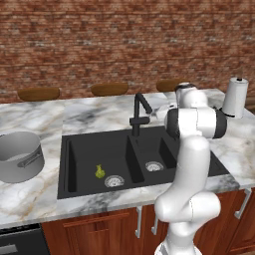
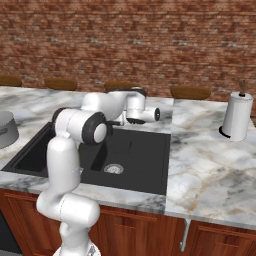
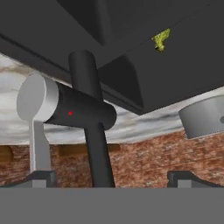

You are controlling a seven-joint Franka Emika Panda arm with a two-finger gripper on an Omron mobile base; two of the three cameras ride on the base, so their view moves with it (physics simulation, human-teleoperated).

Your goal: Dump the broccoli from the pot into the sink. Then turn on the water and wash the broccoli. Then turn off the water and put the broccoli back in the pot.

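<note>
Left base view: the broccoli (image 1: 100, 172) lies in the larger basin of the sink (image 1: 69, 164), beside its drain; the pot (image 1: 20, 156) stands on the counter, left of the sink. The tap (image 1: 138, 113) rises behind the divider.

Right base view: the gripper (image 2: 120, 121) hangs over the sink's back edge.

Hand view: the 2 fingertips (image 3: 41, 178) stand wide apart, holding nothing — the tap's body and lever (image 3: 37, 127) lie straight ahead between them, so the water seems next.

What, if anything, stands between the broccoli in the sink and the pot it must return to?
Nothing visible blocks it. The broccoli lies in the sink's larger basin, near the drain; the pot stands open on the counter left of it, with only the basin wall and bare marble between.
</note>
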